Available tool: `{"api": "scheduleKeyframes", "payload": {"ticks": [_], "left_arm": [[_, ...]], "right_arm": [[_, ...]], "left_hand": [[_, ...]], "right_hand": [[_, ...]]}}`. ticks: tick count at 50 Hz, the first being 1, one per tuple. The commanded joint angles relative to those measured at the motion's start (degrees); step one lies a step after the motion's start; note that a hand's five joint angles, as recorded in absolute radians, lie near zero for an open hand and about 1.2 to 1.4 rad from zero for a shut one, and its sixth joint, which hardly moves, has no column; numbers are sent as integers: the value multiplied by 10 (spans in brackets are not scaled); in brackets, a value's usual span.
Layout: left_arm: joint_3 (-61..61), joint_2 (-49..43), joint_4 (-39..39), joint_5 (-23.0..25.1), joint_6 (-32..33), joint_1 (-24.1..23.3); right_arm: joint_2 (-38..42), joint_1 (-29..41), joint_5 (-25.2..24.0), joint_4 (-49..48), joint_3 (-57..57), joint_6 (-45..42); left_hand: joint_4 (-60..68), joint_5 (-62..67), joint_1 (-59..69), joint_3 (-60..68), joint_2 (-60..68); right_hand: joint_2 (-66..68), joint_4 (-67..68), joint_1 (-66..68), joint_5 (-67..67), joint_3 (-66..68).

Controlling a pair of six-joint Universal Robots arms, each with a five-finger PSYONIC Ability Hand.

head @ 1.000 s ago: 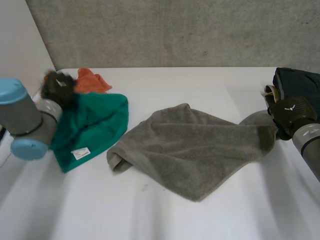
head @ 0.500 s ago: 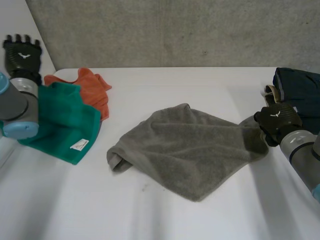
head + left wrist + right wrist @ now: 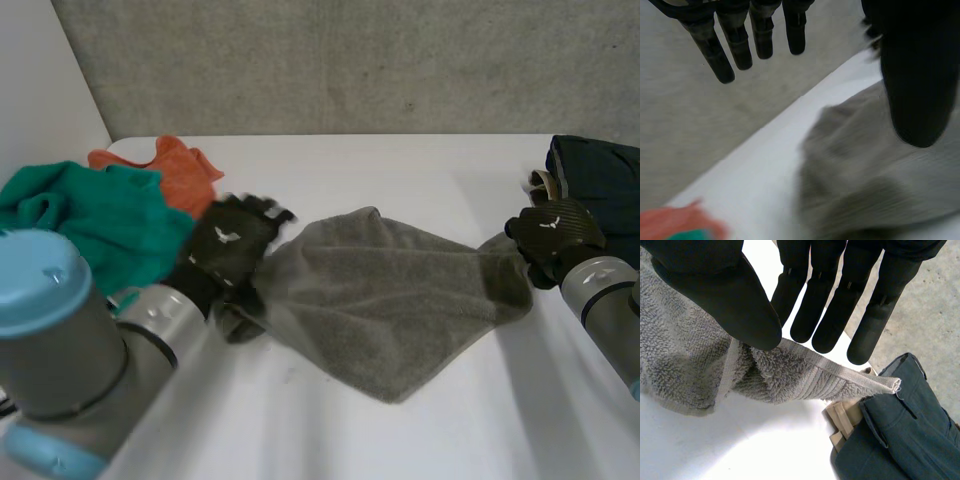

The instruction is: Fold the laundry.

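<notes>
Grey towel (image 3: pixel 390 300) lies in the middle of the bench (image 3: pixel 330 440), long axis running left-right from one hand to the other. Right robot hand (image 3: pixel 552 235) has the right corner pinched between thumb and straight fingers. Left robot hand (image 3: pixel 232 245) hovers spread wide and empty over the rolled-under left corner, thumb above the cloth. Left is nearer that corner, so it likely just drops and closes. Green cloth (image 3: pixel 100 220) sits close beside it; stay clear.

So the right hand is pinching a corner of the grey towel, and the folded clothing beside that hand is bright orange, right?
Not quite. The right hand does pinch a corner of the grey towel, but the folded clothing beside it is dark blue, not orange, as the right wrist view shows.
</notes>
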Motion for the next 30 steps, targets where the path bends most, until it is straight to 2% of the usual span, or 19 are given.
{"api": "scheduleKeyframes", "payload": {"ticks": [1, 3, 8, 13, 19, 30], "left_arm": [[-1, -22, -32, -10, -70, -104], [5, -58, -27, -10, -66, -120], [34, -124, -11, -19, -49, -126], [63, -181, -7, -27, 3, -134], [79, -195, 5, -25, 45, -156], [94, -221, 24, -25, 51, -172]], "right_arm": [[-2, 1, -2, -1, 4, -1], [-2, 2, -2, 0, 4, -1], [-2, 2, -2, -1, 6, -1], [-1, 2, -3, -1, 10, -3], [0, 1, -3, -2, 10, -3], [2, 1, -3, -6, 12, -3]], "left_hand": [[86, 83, 85, 85, 85], [91, 89, 90, 90, 90], [120, 117, 119, 119, 118], [195, 193, 194, 194, 194], [258, 255, 257, 257, 256], [291, 289, 290, 290, 290]], "right_hand": [[127, 114, 155, 131, 119], [127, 114, 155, 131, 119], [127, 114, 155, 131, 119], [127, 114, 155, 131, 119], [127, 114, 155, 131, 119], [127, 114, 155, 131, 119]]}}
